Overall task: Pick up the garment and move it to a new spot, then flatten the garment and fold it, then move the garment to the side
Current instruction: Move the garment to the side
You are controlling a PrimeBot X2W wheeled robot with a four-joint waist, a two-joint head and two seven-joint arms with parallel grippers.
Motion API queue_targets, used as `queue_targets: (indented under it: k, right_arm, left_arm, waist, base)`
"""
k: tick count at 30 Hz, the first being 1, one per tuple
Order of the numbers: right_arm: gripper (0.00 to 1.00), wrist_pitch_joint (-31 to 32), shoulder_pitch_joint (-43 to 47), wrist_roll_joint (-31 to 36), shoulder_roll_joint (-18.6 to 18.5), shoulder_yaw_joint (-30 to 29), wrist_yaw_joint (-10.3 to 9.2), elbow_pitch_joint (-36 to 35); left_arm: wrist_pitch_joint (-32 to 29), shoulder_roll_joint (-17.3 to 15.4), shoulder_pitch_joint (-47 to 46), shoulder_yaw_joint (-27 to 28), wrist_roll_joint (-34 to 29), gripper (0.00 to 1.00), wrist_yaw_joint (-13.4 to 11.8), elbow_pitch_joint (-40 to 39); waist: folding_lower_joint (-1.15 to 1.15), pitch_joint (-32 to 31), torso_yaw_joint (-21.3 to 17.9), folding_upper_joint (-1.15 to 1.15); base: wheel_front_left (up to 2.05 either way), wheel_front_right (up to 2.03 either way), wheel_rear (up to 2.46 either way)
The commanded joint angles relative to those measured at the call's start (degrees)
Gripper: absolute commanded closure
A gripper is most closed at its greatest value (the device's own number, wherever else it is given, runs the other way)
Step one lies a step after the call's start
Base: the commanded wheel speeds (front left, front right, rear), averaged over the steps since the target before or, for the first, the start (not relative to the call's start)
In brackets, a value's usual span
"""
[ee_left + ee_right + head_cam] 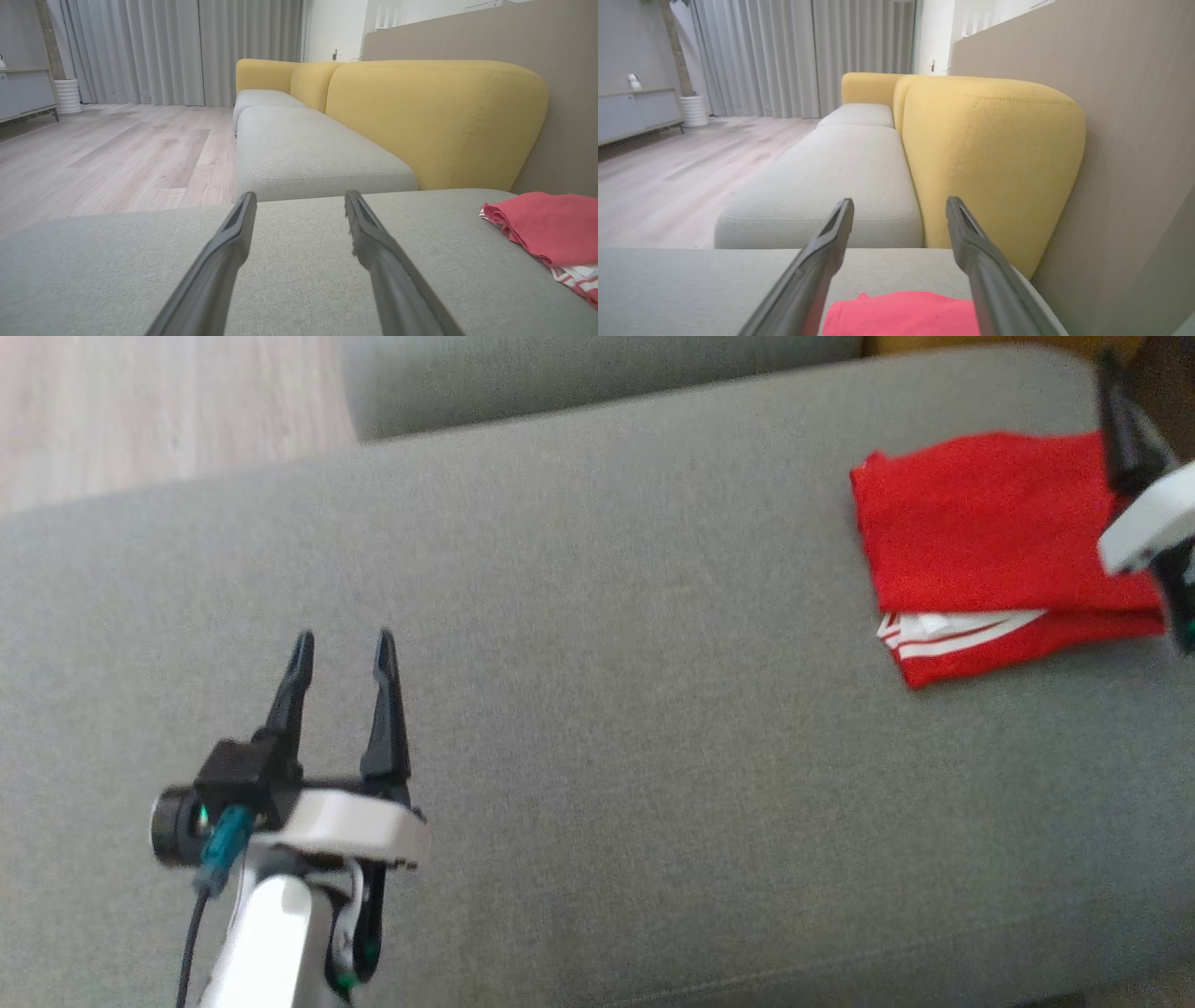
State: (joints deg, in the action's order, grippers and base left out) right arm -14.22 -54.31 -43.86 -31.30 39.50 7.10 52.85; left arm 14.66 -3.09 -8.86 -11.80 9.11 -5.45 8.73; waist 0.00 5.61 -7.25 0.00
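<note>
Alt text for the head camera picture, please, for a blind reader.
A folded red garment with white stripes lies on a grey sofa cushion, upper right. The right gripper sits over its right edge, cut off by the frame; the left gripper hovers open over bare cushion at lower left.

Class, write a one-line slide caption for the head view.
Folded red garment on the grey sofa seat, right gripper above it, left gripper over bare seat, both with jaws open.
</note>
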Motion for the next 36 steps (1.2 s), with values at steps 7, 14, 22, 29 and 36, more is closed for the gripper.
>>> queue_targets:
  k: [7,14,22,29,36]
  right_arm:
    - [0.00,-0.76,16.33,4.53,0.09,-11.47,0.39,-17.60]
    - [0.00,-0.77,35.84,11.99,6.92,-26.02,0.39,-32.12]
    - [0.00,-0.77,47.73,19.51,14.64,-32.46,0.39,-40.82]
    - [0.00,-0.77,50.72,21.64,17.00,-33.15,0.39,-42.54]
    - [0.00,-0.77,50.64,22.02,17.55,-33.31,0.39,-42.92]
  left_arm:
    - [0.34,-0.35,1.53,3.55,1.34,0.00,0.30,-0.22]
    - [0.34,-0.15,2.83,4.46,0.75,0.00,-0.21,1.52]
    - [0.34,0.00,4.45,6.65,0.31,0.00,0.09,2.82]
    - [0.34,0.11,5.05,7.39,-0.33,0.00,0.70,2.95]
    - [0.34,0.17,5.34,7.51,-0.46,0.00,0.87,2.78]
  waist:
    - [0.00,-6.49,1.64,0.00]
    - [0.00,-7.53,3.26,0.00]
    - [0.00,-7.70,4.82,0.00]
    - [0.00,-7.47,5.68,0.00]
    - [0.00,-7.41,6.26,0.00]
  base:
    - [0.00,0.00,0.00]
    - [0.00,0.00,0.00]
    - [0.00,0.00,0.00]
    - [0.00,0.00,0.00]
    - [0.00,0.00,0.00]
